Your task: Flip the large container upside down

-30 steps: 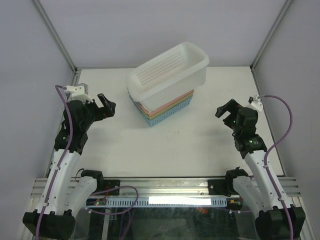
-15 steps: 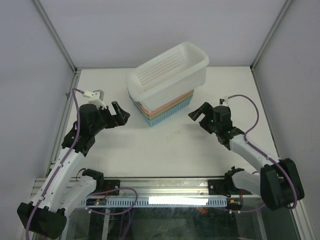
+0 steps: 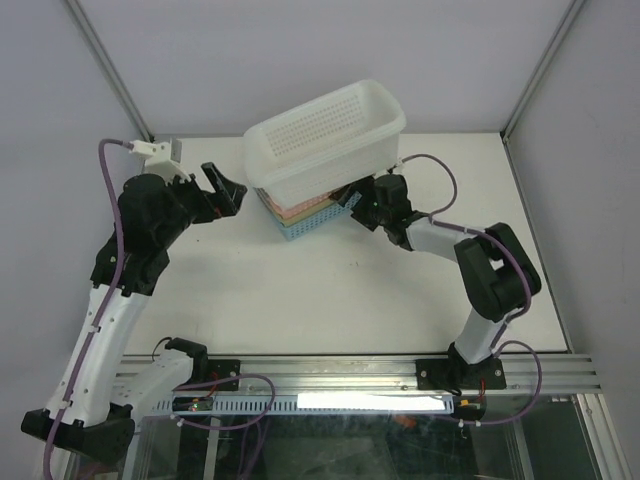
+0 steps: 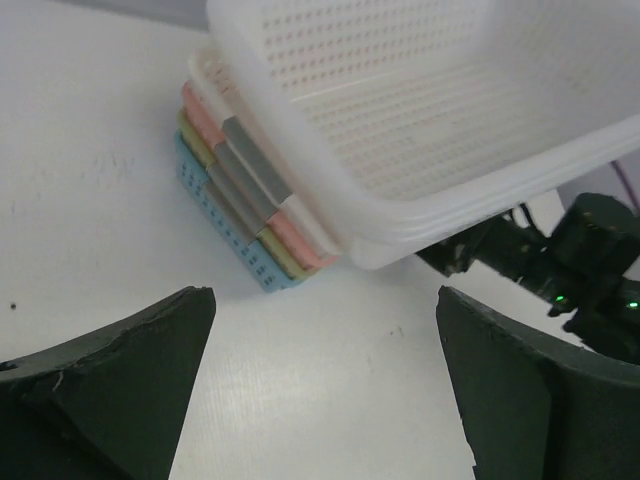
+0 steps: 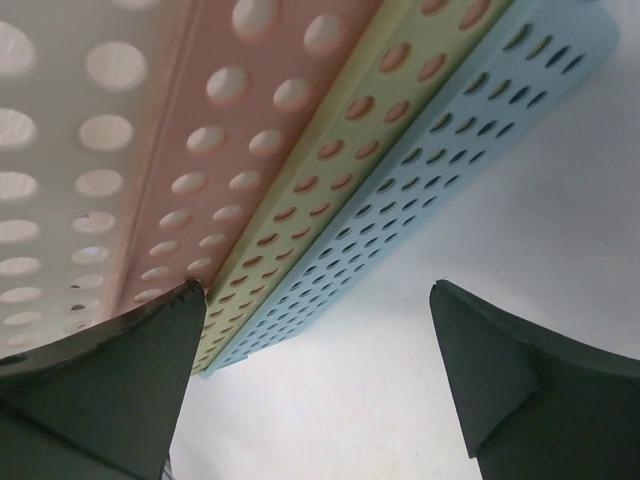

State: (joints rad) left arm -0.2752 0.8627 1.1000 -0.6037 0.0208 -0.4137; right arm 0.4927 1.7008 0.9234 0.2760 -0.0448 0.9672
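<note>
Top external view shows the large container (image 3: 325, 140), white and perforated, sitting mouth-up at the far centre of the worktop (image 3: 330, 300). It rests on a stack of smaller baskets (image 3: 312, 212) in pink, yellow and blue, and appears tilted, its near rim overhanging the stack on the right. The main hazard, as I judge it, is that the container is nested loosely on those baskets. A push or lift from one side alone could drag the stack along, scatter it, or send the container sliding off to the left instead of rolling over. A shallow hold on the thin, flexible rim could also slip partway through the flip, dropping the container on its side. The right pincer (image 3: 360, 197) lies just beside the right end of the stack, tucked below the overhanging rim. Its wrist camera looks straight at the perforated walls, with both fingers spread wide and nothing between them, so it could catch a small basket rather than the big one. The right arm reaches far forward and inward, stretched low across the worktop. The left pincer (image 3: 228, 190) hangs near the container's left end, apart from it, raised above the worktop. Its fingers are likewise parted and empty, and it points to the right towards the baskets, with the left arm bent upward at the elbow.
</note>
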